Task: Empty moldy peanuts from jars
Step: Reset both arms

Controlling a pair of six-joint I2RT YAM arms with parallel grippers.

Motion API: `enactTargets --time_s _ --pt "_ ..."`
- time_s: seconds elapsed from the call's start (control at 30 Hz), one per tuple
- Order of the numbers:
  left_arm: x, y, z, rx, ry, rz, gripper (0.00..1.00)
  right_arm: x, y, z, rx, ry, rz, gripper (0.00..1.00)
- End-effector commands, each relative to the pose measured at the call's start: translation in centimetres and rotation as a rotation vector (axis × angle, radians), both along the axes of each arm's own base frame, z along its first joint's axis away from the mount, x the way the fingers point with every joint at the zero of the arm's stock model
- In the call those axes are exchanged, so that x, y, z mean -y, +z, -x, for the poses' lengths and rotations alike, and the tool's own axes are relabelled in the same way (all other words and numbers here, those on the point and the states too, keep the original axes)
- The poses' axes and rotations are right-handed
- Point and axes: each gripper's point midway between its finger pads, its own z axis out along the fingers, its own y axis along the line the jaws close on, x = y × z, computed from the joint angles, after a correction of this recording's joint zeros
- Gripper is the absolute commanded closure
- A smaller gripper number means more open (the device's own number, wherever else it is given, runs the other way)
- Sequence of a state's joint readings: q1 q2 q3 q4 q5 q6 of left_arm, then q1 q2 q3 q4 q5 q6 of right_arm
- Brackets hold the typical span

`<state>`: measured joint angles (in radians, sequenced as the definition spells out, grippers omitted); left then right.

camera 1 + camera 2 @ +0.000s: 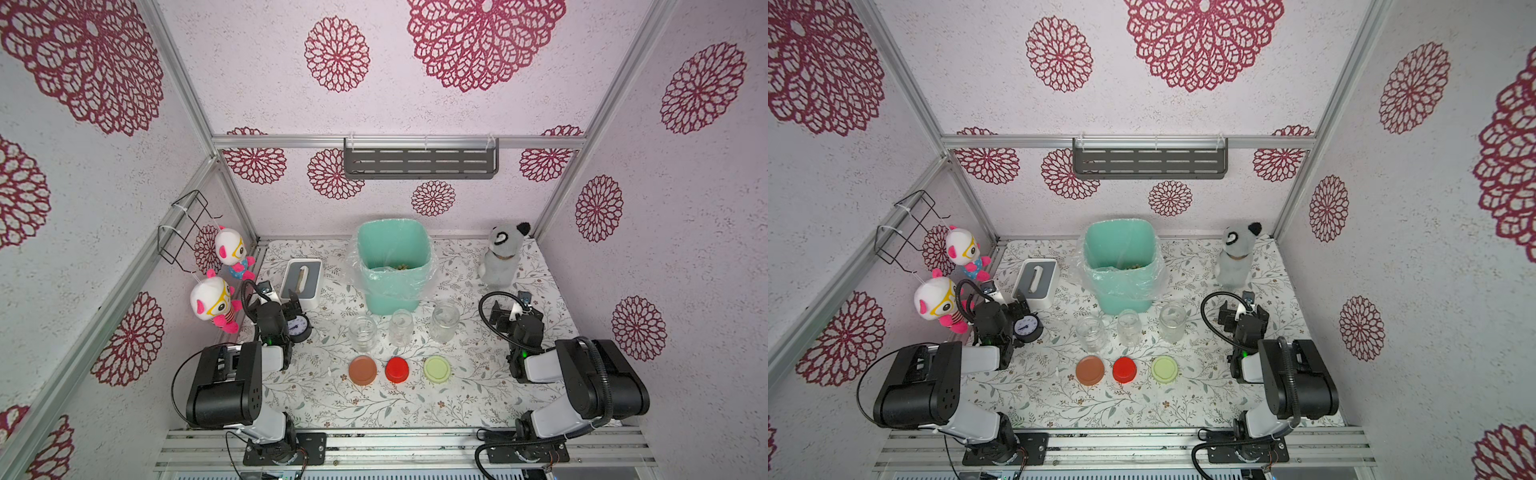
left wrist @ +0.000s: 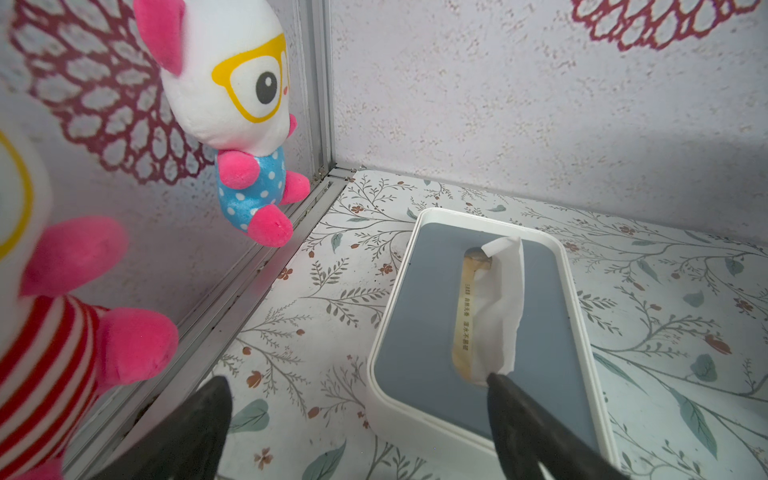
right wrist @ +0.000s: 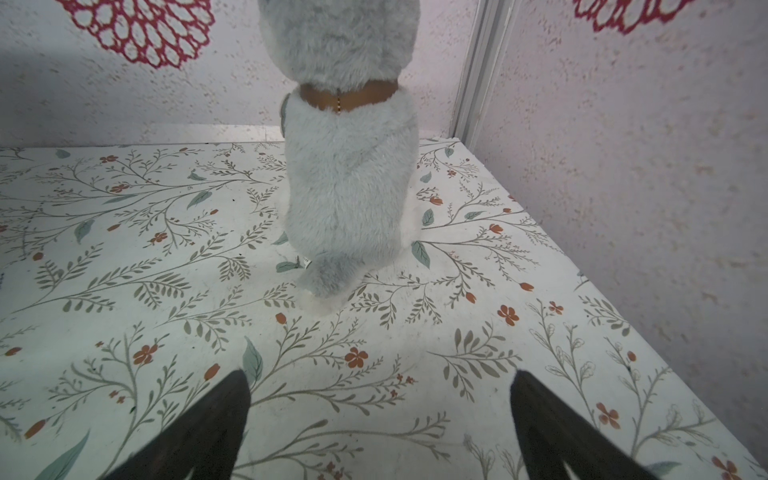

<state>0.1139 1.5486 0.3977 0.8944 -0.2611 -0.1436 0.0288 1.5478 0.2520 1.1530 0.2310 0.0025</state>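
Note:
Three clear jars [image 1: 363,333] [image 1: 401,327] [image 1: 445,321] stand upright in a row in front of the bin, lidless and apparently empty. Their brown lid [image 1: 363,370], red lid [image 1: 397,369] and pale green lid [image 1: 436,368] lie flat in a nearer row. A few moldy peanuts [image 1: 401,267] [image 1: 1133,264] show at the bottom of the mint-green bin [image 1: 376,299]. My left gripper [image 1: 282,301] [image 2: 356,378] hangs open at the tissue box's near corner, holding nothing. My right gripper [image 1: 515,311] [image 3: 380,374] is open over bare tabletop, right of the jars.
A white tissue box [image 1: 301,280] [image 2: 478,332] and a round dial gauge [image 1: 297,327] sit beside the left arm. A grey plush animal [image 1: 503,257] [image 3: 349,187] stands at the back right. Two plush dolls [image 1: 230,251] [image 1: 212,301] hang on the left wall.

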Motion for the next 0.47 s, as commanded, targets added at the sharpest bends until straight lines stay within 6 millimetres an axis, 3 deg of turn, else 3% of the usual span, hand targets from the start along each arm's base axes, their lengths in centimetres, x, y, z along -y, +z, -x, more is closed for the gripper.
enactTargets --time_s 0.0,0.43 --pt "-0.07 0.39 -0.38 0.008 0.01 0.0 0.03 -0.02 1.55 -0.43 0.059 -0.003 -0.025 0.01" --pt "0.07 0.37 -0.5 0.005 -0.001 0.003 0.03 -0.02 1.51 -0.43 0.058 -0.003 -0.025 0.01"
